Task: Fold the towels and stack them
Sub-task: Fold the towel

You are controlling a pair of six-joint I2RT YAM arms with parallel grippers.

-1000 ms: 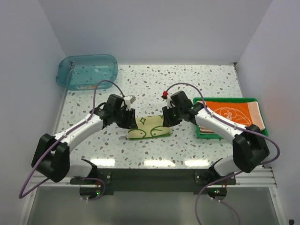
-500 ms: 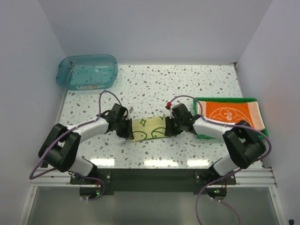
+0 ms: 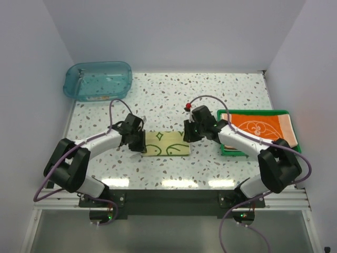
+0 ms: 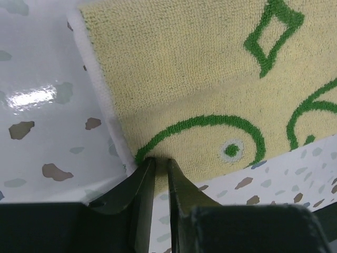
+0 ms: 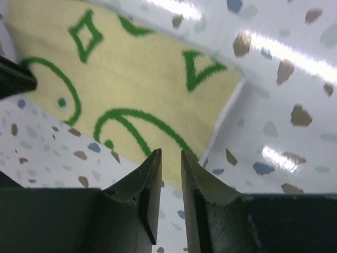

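Note:
The green towel (image 3: 167, 144) lies folded flat at the table's middle, pale yellow side up with green figures. It also shows in the left wrist view (image 4: 200, 79) and the right wrist view (image 5: 121, 89). My left gripper (image 3: 140, 146) sits at its left near corner, jaws (image 4: 159, 159) nearly together on the edge. My right gripper (image 3: 187, 136) hovers just above the towel's right end, jaws (image 5: 171, 153) slightly apart and empty. The orange towel (image 3: 260, 126) lies folded at the right. The striped towel does not show clearly.
The orange towel rests in a green-rimmed tray (image 3: 253, 112) by the right wall. A clear blue plastic tub (image 3: 97, 80) stands at the back left. The speckled tabletop (image 3: 210, 95) is walled on three sides.
The towel, held up between both grippers a second ago, now lies flat on the table. My right gripper has let go and drawn back and up; my left has stayed at the left edge.

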